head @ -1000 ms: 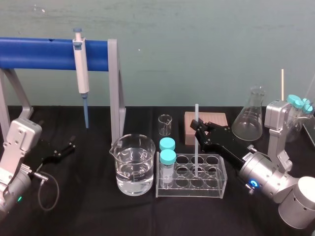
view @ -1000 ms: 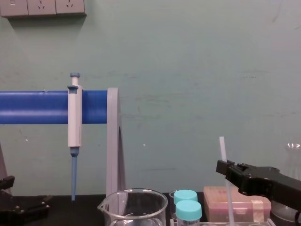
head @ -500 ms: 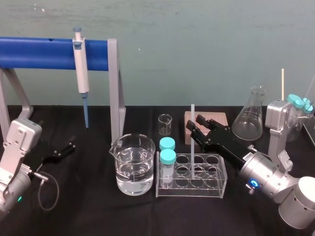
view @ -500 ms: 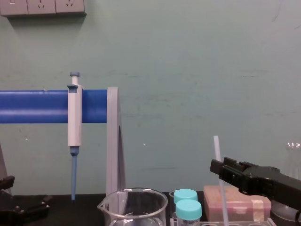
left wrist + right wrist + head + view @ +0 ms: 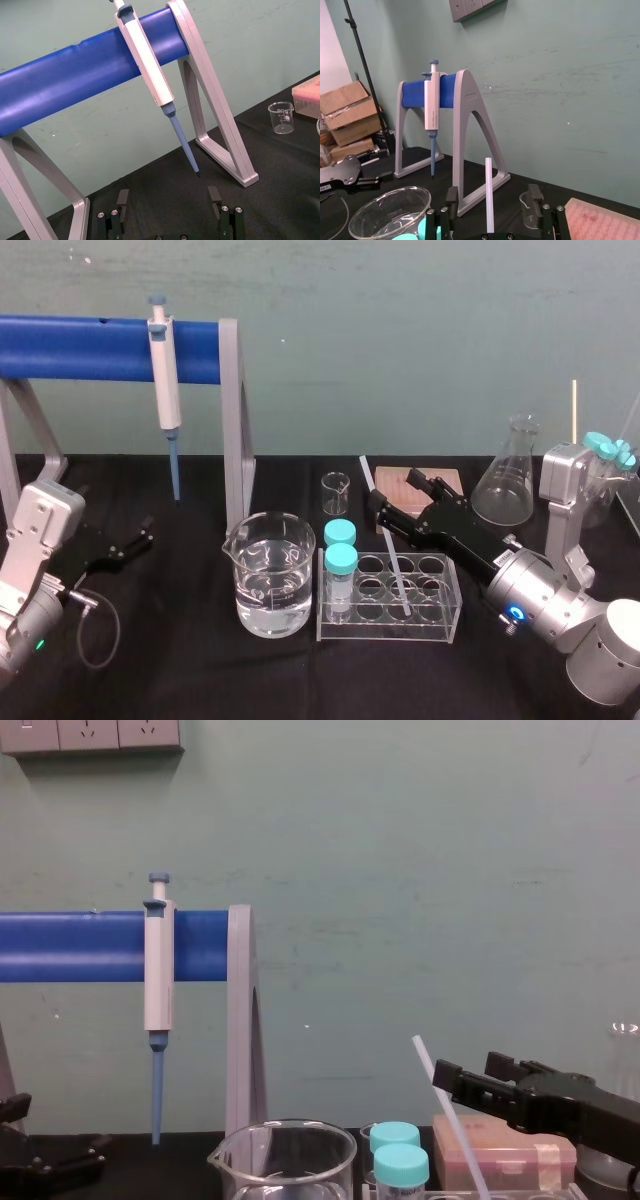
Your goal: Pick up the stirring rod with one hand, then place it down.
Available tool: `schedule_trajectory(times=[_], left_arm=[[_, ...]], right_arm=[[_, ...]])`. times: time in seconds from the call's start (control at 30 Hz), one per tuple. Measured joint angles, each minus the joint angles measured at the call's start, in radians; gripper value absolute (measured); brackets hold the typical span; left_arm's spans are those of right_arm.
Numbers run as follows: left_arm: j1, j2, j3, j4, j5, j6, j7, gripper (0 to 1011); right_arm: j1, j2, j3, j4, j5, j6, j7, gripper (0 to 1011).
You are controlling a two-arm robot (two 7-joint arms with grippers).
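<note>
Rod point(image 5: 488, 192) leaning free in the rack point(image 5: 390, 632).
We see the right end effector point(image 5: 396, 492) spread wide, gripping nothing, astride the rod, which tilts toward 11 o'clock; a skewed retreat could clip and topple it. Left end effector point(image 5: 167, 200) idles open at 9 o'clock.

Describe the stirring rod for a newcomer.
The left tool sits far left; look to the clear plastic tube rack right of the big glass beaker. A translucent white stirring rod leans from it through the open right tool; unlike the blue-tipped pipette, it is uniformly slim.
</note>
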Motion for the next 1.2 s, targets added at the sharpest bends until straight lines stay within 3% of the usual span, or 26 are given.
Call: schedule_trajectory(times=[0.2,0.37,0.47,0.5,0.57,0.6,0.7,0.93,1.2], left_arm=[[0.000,0.000,0.000,0.000,0.000,0.000,0.000,1000],[0.000,0.000,0.000,0.000,0.000,0.000,0.000,1000],[0.000,0.000,0.000,0.000,0.000,0.000,0.000,1000],[0.000,0.000,0.000,0.000,0.000,0.000,0.000,1000],[0.000,0.000,0.000,0.000,0.000,0.000,0.000,1000],[0.000,0.000,0.000,0.000,0.000,0.000,0.000,1000],[0.000,0.000,0.000,0.000,0.000,0.000,0.000,1000],[0.000,0.000,0.000,0.000,0.000,0.000,0.000,1000],[0.000,0.000,0.000,0.000,0.000,0.000,0.000,1000]], right_arm=[[0.000,0.000,0.000,0.000,0.000,0.000,0.001,1003],[-0.007,0.002,0.017,-0.022,-0.011,-0.009,-0.025,1003],[-0.034,0.006,0.057,-0.072,-0.066,-0.026,-0.142,1003],[-0.034,0.006,0.057,-0.072,-0.066,-0.026,-0.142,1003],[-0.054,0.012,0.078,-0.101,-0.122,-0.026,-0.232,1003],[-0.067,0.016,0.089,-0.114,-0.151,-0.011,-0.280,1003],[-0.089,0.021,0.105,-0.127,-0.187,0.028,-0.342,1003],[-0.108,0.015,0.117,-0.106,-0.220,0.073,-0.376,1003],[-0.107,0.010,0.119,-0.095,-0.229,0.079,-0.377,1003]])
